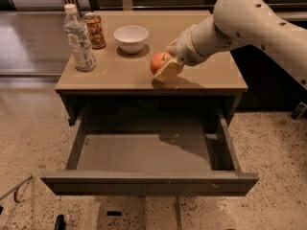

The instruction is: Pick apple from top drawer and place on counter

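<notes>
- Camera view, the only one: gripper [165, 66] is hanging over the counter [211, 75], front-centre, near the overhanging edge, and is gripping the apple [157, 61] w/ fingers closed on it.
- Apple is sitting low over the tan top, shadow directly under it. Can't tell if it's touching or just above.
- Top drawer [144, 152] is standing pulled out, grey floor bare apart from the arm's shadow.
- Step in hand (judgement): pick is done, placing phase is running. Apple is already over the target surface.
- Next move calls for: a short lowering until the apple is resting on the top, then fingers parting. Prob. worth nudging back from the edge first, since a round fruit may roll toward the drawer.
- White bowl [131, 37], can [94, 31] and bottle [79, 40] are standing at the back left, well apart from the drop spot.
- Hidden / unclear: far finger is sitting behind the apple, only the near tan pad [169, 70] is showing. Arm [249, 18] is running off frame at right, base not in view. Drawer's rear is lying in shadow under the top.
</notes>
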Motion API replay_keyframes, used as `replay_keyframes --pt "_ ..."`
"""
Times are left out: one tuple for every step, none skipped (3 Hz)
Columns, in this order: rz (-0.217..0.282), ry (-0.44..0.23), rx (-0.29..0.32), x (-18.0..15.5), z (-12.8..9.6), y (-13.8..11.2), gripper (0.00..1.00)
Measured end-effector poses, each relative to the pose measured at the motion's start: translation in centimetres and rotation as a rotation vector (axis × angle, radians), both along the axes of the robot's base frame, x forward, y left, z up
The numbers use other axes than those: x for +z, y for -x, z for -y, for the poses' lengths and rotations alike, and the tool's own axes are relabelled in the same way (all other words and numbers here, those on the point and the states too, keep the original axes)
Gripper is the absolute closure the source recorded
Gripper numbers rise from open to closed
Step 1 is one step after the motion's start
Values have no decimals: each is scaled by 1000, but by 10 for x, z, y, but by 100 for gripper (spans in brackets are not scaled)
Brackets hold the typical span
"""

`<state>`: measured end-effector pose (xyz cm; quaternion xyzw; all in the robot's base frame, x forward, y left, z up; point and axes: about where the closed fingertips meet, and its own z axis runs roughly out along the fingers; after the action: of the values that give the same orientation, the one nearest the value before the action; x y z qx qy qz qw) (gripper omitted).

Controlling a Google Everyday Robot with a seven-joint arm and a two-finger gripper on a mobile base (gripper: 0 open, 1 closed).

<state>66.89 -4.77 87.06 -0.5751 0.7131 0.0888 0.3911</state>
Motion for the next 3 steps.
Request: replay_keyframes --pt "-45 -26 -22 -8 1 -15 100" --pt "-91 -47 -47 -15 3 -25 100" --pt "-126 -60 -66 -22 4 -30 100"
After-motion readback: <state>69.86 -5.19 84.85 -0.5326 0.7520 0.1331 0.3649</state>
